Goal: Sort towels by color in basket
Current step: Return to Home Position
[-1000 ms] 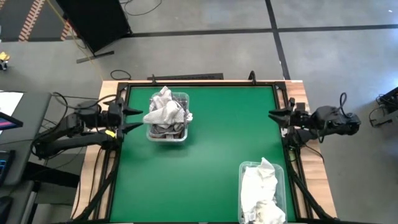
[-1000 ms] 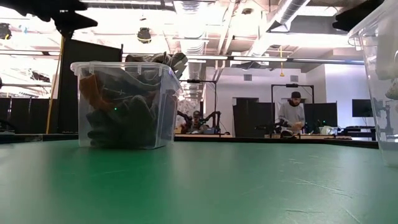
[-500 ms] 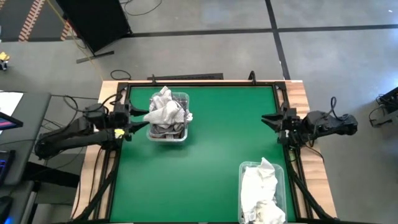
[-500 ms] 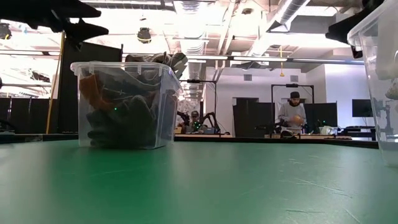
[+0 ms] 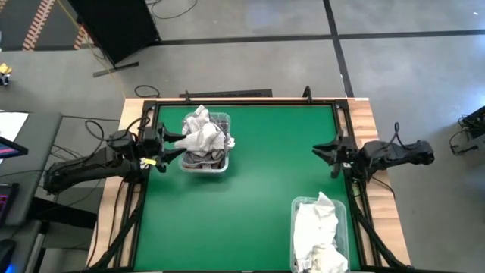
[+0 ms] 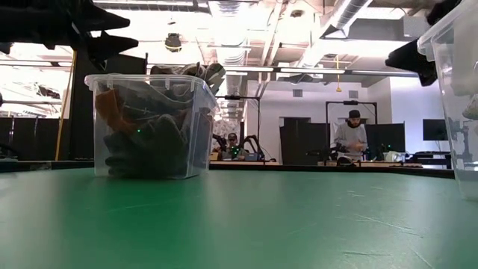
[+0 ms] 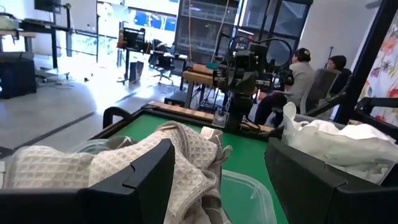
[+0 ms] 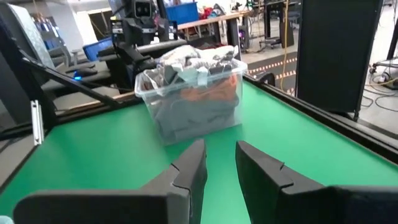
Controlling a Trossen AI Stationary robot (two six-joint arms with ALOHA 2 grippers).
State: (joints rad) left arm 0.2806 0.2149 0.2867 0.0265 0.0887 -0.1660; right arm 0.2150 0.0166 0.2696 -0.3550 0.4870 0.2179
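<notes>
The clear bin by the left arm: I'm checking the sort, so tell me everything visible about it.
The clear bin is a see-through plastic tub with a thick rim, upright on the green table in its left half. It is heaped past the rim: a pale waffle-weave towel on top, a rust-orange towel and dark grey cloth below. The left gripper, jaws open, hovers beside it.

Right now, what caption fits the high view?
Upper bin and lower bin hold towels; left claw and right claw hover beside.
</notes>
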